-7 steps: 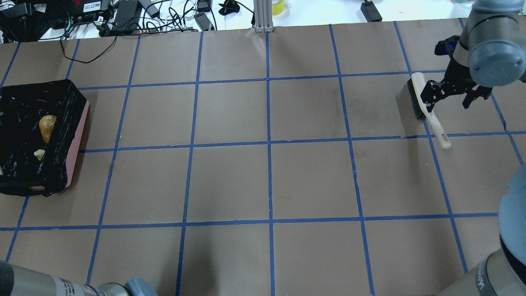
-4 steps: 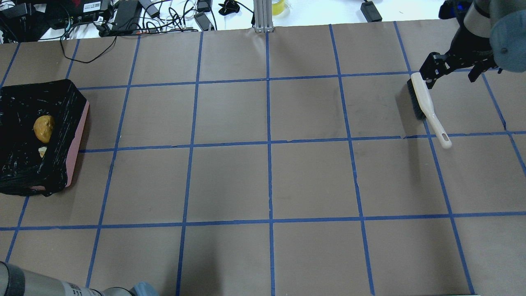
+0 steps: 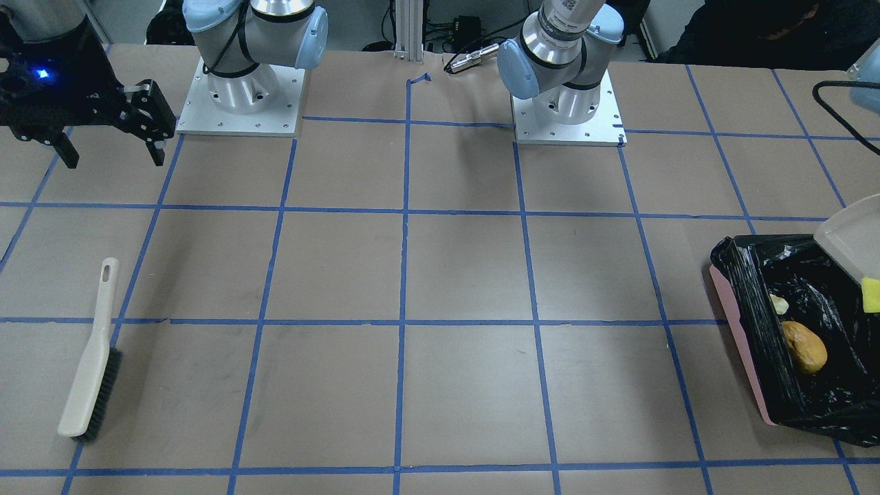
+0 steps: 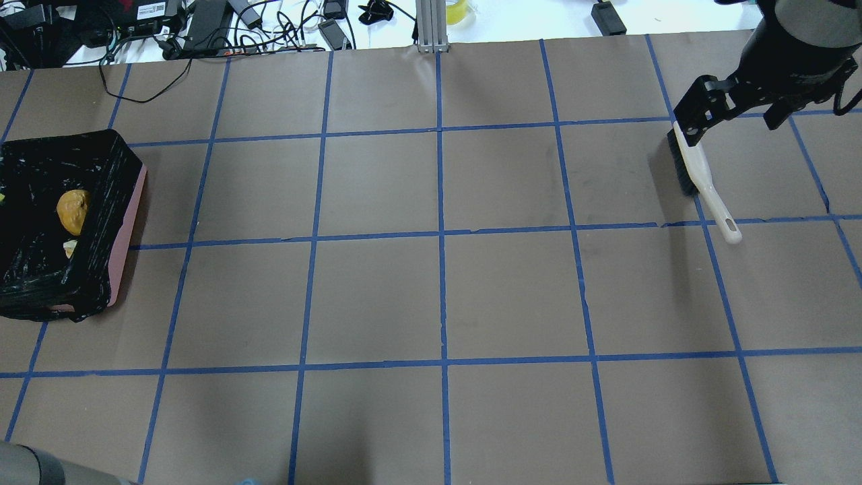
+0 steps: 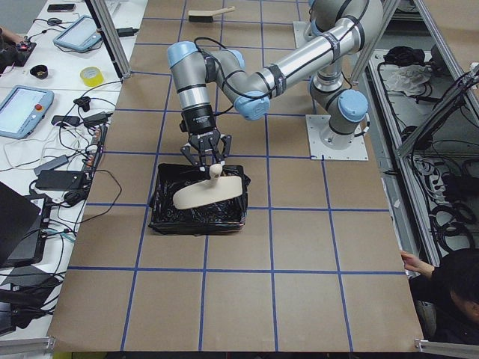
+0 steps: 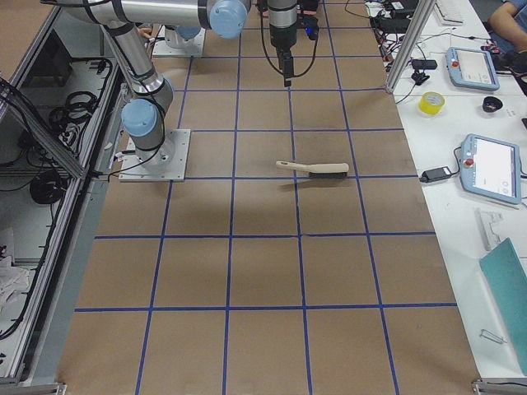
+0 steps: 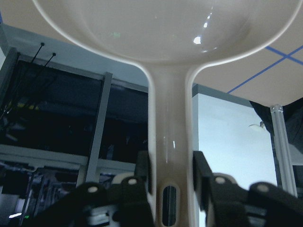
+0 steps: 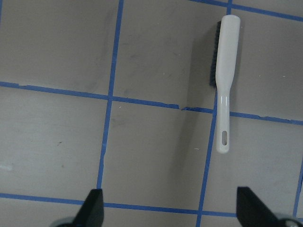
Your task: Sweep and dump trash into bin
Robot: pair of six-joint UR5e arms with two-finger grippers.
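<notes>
The pink bin [image 3: 739, 344] with its black bag holds the glossy yellow-brown lump [image 3: 804, 346] and the pale beige piece [image 3: 779, 303]. The yellow-green wedge [image 3: 871, 294] shows just under the dustpan's lip; I cannot tell whether it rests in the bag. My left gripper [image 7: 170, 189] is shut on the handle of the beige dustpan [image 5: 206, 193], held tilted over the bin [image 5: 161, 217]. My right gripper [image 4: 731, 124] is open and empty, raised above the brush [image 4: 700, 178]. In the overhead view, the bin [image 4: 124, 236] and lump [image 4: 73, 210] are at the left edge.
The brush [image 3: 89, 357] lies flat on the brown paper, also in the right wrist view [image 8: 223, 80]. Cables and boxes [image 4: 202, 27] lie beyond the far edge. A metal post [image 4: 431, 27] stands at the far middle.
My right gripper has lifted away from the brush toward the far edge; the brush stays lying on the table. The lump has settled in the bin. The left arm still shows at the overhead view's bottom edge.
</notes>
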